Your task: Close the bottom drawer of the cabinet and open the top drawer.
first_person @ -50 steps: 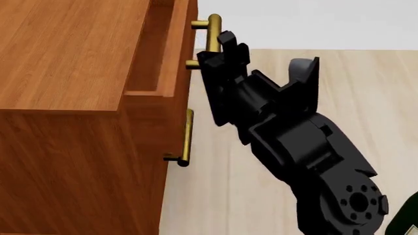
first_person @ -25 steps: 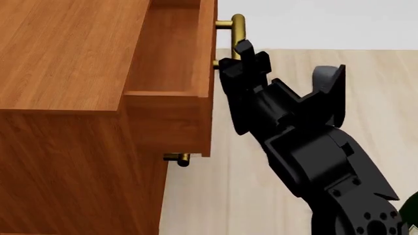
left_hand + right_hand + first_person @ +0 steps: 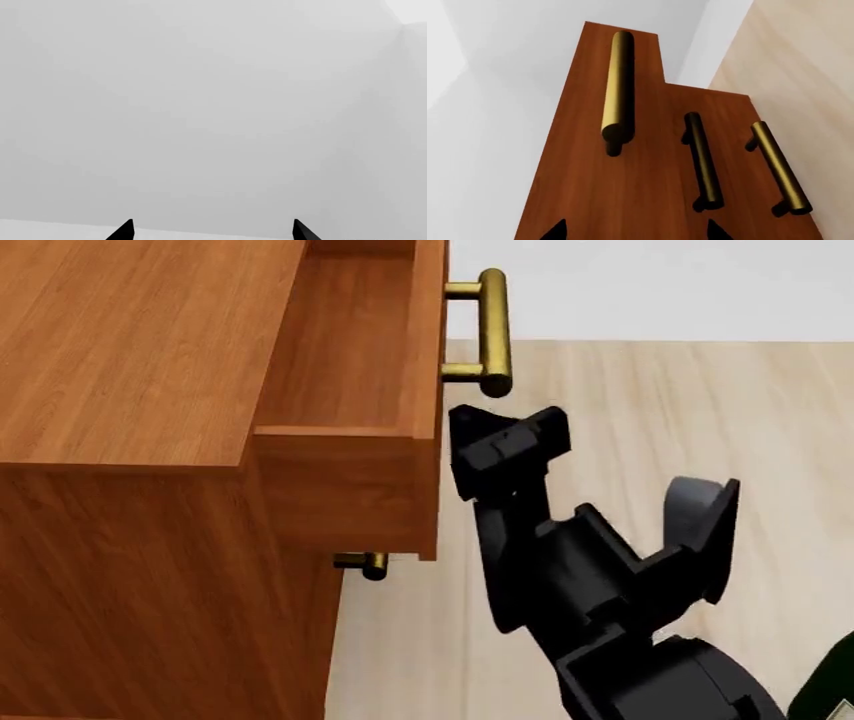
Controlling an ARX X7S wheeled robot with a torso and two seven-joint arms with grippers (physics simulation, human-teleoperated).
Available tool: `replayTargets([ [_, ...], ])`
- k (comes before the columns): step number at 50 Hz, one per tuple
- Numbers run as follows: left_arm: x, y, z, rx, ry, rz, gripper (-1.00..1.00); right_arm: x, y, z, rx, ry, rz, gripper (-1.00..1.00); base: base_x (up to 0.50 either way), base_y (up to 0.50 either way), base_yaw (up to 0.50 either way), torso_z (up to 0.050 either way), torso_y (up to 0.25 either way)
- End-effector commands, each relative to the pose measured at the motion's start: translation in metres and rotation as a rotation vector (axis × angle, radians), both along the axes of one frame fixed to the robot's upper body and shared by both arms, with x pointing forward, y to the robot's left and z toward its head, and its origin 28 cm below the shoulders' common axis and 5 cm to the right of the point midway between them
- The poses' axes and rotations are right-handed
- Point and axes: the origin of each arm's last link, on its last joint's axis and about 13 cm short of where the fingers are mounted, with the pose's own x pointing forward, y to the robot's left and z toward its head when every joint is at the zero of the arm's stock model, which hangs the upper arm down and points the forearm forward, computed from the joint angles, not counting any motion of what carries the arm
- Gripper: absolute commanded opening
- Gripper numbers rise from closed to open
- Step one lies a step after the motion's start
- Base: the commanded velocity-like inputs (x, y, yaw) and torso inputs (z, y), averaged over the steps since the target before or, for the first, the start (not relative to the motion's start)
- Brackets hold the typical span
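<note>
1. In our head view, the boxy reddish-brown wood-grain cabinet fills the left side, standing on a pale wooden floor.
2. Its top drawer, a shallow reddish-brown wooden box, is pulled out past the cabinet front, so we look down into its bare interior; its brass bar handle juts from the front panel.
3. Below the open drawer we see only the end of a lower brass handle; from here we cannot tell which drawer it belongs to.
4. Our right hand, black, sits just below the top handle and apart from it, holding nothing. In the right wrist view its two fingertips stand well apart, so the hand is wide.
5. That same view shows the top drawer front standing proud with its handle, while the darker middle handle and the bottom drawer's brass handle lie on one flush panel behind.
6. Our left hand faces a blank grey wall, its black fingertips spread wide and empty.
</note>
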Motion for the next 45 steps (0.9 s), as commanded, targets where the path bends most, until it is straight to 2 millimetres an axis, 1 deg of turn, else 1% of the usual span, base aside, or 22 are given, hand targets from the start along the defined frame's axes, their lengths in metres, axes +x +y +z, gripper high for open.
replayTargets([
  [1,0.000,0.000,0.000,0.003,0.008,0.000,1.00,-0.044,-0.005,-0.009,0.034,-0.043,-0.058,1.00,0.00,0.00,0.00,0.000,0.000],
  [2,0.001,0.000,0.000,0.004,0.009,0.000,1.00,-0.047,-0.005,-0.007,0.010,-0.064,-0.063,1.00,0.00,0.00,0.00,0.000,0.000],
  [5,0.000,0.000,0.000,0.005,0.010,-0.001,1.00,-0.054,-0.003,-0.002,0.013,-0.079,-0.042,1.00,0.00,0.00,0.00,0.000,0.000],
  [10,0.001,-0.001,0.000,0.009,0.017,-0.003,1.00,-0.059,-0.003,-0.001,0.010,-0.093,-0.044,1.00,0.00,0.00,0.00,0.000,0.000],
  [12,0.001,-0.001,-0.001,0.009,0.018,-0.005,1.00,-0.063,-0.003,0.001,-0.048,-0.132,-0.077,1.00,0.00,0.00,0.00,0.000,0.000],
  [13,0.001,-0.001,-0.001,0.010,0.019,-0.006,1.00,-0.065,-0.003,0.003,-0.039,-0.134,-0.065,1.00,0.00,0.00,0.00,0.000,0.000],
  [15,0.001,-0.001,0.000,0.012,0.020,-0.007,1.00,-0.069,-0.003,0.007,-0.106,-0.178,-0.111,1.00,0.00,0.00,0.00,0.000,0.000],
  [18,0.003,-0.003,0.000,0.034,0.031,-0.015,1.00,-0.077,0.000,0.013,-0.178,-0.246,-0.113,1.00,0.00,0.00,0.00,0.000,0.000],
  [21,0.003,-0.002,0.000,0.031,0.034,-0.018,1.00,-0.082,0.003,0.026,-0.278,-0.317,-0.130,1.00,0.00,0.00,0.00,0.000,0.000],
  [25,0.003,-0.002,0.000,0.032,0.034,-0.017,1.00,-0.094,0.012,0.050,-0.467,-0.457,-0.153,1.00,0.00,0.00,0.00,0.000,0.000],
  [27,0.003,-0.002,-0.001,0.030,0.034,-0.018,1.00,-0.095,0.016,0.058,-0.562,-0.503,-0.189,1.00,0.00,0.00,0.00,0.000,0.000],
  [36,0.003,-0.002,-0.001,0.028,0.032,-0.016,1.00,-0.106,0.034,0.097,-0.670,-0.658,-0.200,1.00,0.00,0.00,0.00,0.000,0.000],
  [39,0.003,-0.002,-0.002,0.027,0.031,-0.016,1.00,-0.103,0.038,0.111,-0.713,-0.699,-0.208,1.00,0.00,0.00,0.00,0.000,0.000],
  [41,0.004,-0.002,-0.001,0.030,0.033,-0.014,1.00,-0.096,0.041,0.119,-0.759,-0.711,-0.199,1.00,0.00,0.00,0.00,0.000,0.000],
  [42,0.003,-0.002,-0.001,0.029,0.033,-0.014,1.00,-0.087,0.042,0.124,-0.783,-0.697,-0.182,1.00,0.00,0.00,0.00,0.000,0.000],
  [45,0.003,-0.002,-0.001,0.027,0.032,-0.013,1.00,-0.057,0.042,0.130,-0.822,-0.591,-0.137,1.00,0.00,0.00,0.00,0.000,0.000],
])
